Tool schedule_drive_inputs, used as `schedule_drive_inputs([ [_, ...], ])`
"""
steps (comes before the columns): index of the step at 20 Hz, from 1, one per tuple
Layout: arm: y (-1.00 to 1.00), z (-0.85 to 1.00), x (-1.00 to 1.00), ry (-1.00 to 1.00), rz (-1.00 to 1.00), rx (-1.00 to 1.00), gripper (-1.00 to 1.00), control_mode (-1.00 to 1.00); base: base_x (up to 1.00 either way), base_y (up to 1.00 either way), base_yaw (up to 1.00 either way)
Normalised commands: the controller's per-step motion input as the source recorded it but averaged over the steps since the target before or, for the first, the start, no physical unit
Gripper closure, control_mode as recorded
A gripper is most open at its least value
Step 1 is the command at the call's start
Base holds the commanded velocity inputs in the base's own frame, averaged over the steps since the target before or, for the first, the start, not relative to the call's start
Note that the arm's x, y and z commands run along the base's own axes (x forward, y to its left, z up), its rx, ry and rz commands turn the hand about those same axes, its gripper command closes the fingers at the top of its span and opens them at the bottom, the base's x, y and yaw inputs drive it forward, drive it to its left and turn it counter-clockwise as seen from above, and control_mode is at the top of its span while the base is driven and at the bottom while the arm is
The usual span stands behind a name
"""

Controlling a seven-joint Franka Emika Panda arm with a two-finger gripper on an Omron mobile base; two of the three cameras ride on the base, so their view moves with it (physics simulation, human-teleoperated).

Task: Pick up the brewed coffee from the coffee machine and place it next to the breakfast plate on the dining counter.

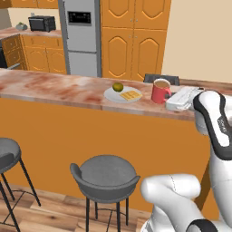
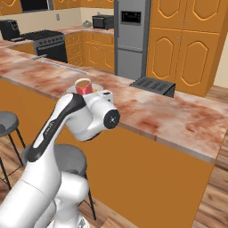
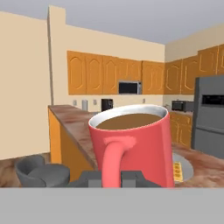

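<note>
The brewed coffee, a red mug (image 1: pixel 159 92) with brown coffee at its rim, stands upright at the surface of the dining counter (image 1: pixel 59 90), just right of the breakfast plate (image 1: pixel 110 94). The white plate holds a yellow waffle square (image 1: pixel 131 95) and a green fruit (image 1: pixel 118 86). My gripper (image 3: pixel 111 177) is shut on the mug's handle (image 3: pixel 112 158), the white hand (image 1: pixel 182 98) reaching in from the right. Whether the mug rests on the counter I cannot tell. The mug (image 2: pixel 83 85) shows above my forearm. The coffee machine is perhaps the boxy black appliance (image 2: pixel 9 29), too small to tell.
A black slotted appliance (image 2: pixel 153 85) lies on the counter beyond the mug. Two grey stools (image 1: pixel 105 174) (image 1: pixel 7 154) stand before the counter's orange front. A steel fridge (image 1: pixel 81 36), orange cabinets and a stove (image 2: pixel 46 42) line the back.
</note>
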Motion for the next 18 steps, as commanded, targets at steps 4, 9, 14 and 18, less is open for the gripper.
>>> schedule_drive_inputs([
  [4, -0.15, 0.14, 0.41, 0.24, -0.10, -0.01, 1.00, -1.00, 0.00, 0.00, 0.00],
  [9, -0.24, 0.00, 0.34, 0.20, -0.08, -0.01, 1.00, -1.00, 0.00, 0.00, 0.00],
  [14, -0.22, -0.02, 0.26, 0.09, -0.03, 0.00, 1.00, -1.00, 0.00, 0.00, 0.00],
  [18, -0.04, -0.21, 0.27, 0.01, 0.00, 0.00, 1.00, -1.00, 0.00, 0.00, 0.00],
])
